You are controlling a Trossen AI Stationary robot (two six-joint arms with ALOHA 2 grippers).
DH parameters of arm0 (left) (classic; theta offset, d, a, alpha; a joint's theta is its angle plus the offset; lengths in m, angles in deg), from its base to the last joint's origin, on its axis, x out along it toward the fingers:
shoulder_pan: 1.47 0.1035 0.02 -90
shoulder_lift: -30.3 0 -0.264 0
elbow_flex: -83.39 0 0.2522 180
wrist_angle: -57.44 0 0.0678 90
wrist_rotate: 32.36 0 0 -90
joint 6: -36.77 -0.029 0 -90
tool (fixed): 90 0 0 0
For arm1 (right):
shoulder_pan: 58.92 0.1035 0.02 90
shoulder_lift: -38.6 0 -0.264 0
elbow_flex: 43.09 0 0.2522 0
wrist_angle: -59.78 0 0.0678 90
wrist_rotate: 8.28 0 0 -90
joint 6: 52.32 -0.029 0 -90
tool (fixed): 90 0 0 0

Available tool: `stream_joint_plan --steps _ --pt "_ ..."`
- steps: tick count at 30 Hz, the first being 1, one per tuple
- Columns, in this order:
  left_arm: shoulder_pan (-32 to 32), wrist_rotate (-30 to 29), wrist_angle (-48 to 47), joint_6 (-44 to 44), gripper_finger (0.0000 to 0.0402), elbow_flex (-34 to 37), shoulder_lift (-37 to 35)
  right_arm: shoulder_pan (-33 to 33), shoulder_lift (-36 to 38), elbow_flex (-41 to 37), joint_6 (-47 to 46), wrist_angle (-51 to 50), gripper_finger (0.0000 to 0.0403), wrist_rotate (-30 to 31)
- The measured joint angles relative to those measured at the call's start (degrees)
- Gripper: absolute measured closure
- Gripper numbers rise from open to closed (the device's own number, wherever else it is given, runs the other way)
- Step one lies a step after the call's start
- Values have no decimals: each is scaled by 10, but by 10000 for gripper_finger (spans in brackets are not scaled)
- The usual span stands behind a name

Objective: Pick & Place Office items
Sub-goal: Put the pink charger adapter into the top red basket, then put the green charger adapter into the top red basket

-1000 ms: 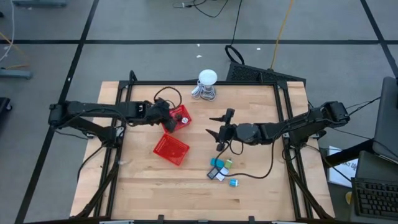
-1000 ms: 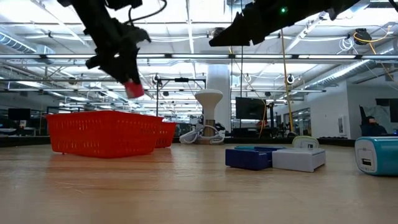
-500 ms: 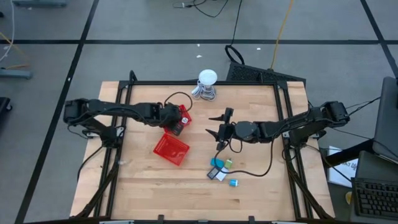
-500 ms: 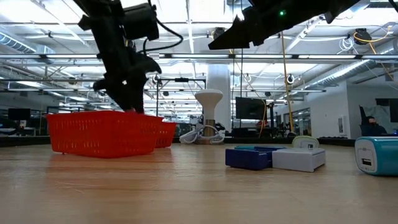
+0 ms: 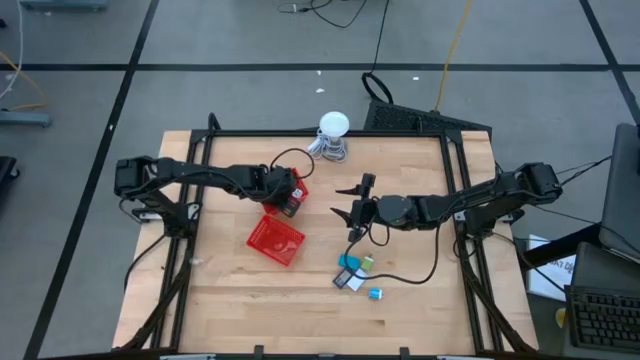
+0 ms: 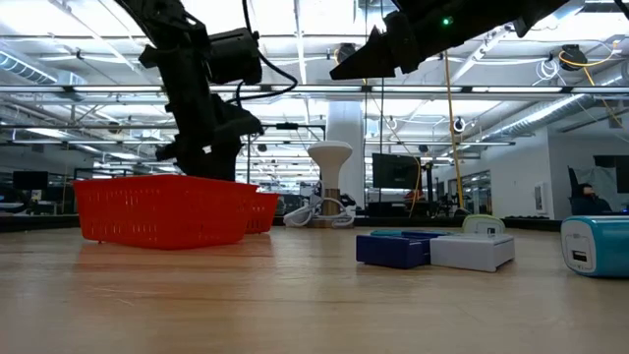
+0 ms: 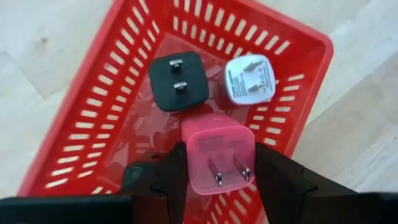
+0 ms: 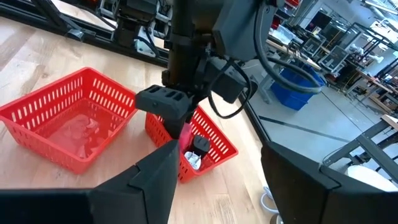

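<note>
My left gripper (image 7: 221, 152) is shut on a pink-red plug-like piece (image 7: 217, 140) and reaches down into the far red basket (image 5: 297, 181). A black piece (image 7: 177, 81) and a white piece (image 7: 250, 79) lie on that basket's floor. In the low view the basket wall hides the pink piece. My right gripper (image 5: 343, 202) hovers open over mid-table, right of the baskets. Several more pieces lie on the wood near the near edge: light blue (image 5: 349, 262), green (image 5: 367, 263), black and white (image 5: 348, 281), light blue (image 5: 376, 294). My left gripper pinches the pink-red piece between its two fingers (image 7: 168, 180), one on each of its opposite side faces (image 7: 191, 163). The fingers come from above, pointing down into the far basket. The piece's two metal prongs (image 7: 231, 175) face the wrist. Whether it touches the basket floor, I cannot tell.
A second red mesh basket (image 5: 275, 240) sits just nearer, close beside the far one. A white round-headed gadget with coiled cable (image 5: 333, 135) stands near the far edge. A black cable (image 5: 410, 278) loops across the wood by the loose pieces. Bare wood lies at the near left.
My left gripper has moved toward the table's right and down, carrying the pink-red piece from above the far basket's rim to inside the basket, where the wall now hides it in the low view. It stays shut on the piece. The right arm has kept still.
</note>
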Motion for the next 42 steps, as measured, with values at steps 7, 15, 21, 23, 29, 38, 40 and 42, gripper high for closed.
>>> stream_joint_plan --steps 7,15,21,23,29,38,40,42 --pt "2 1 8 1 249 0 18 0 0 0 0 0 191 0" --pt "3 -2 13 -1 215 0 19 0 0 0 2 0 192 0" --pt "3 -4 13 -5 194 0 19 0 0 0 0 0 192 0" --pt "3 -4 13 -5 195 0 19 0 0 0 0 0 192 0" --pt "3 0 17 -35 212 0 17 0 0 0 0 0 192 0" --pt "24 60 16 -95 240 0 -53 0 0 0 0 -9 192 1" --pt "29 60 15 -95 245 0 -79 0 0 0 0 -10 192 1" --pt "33 60 16 -99 250 0 -109 1 0 0 -1 -14 192 0"
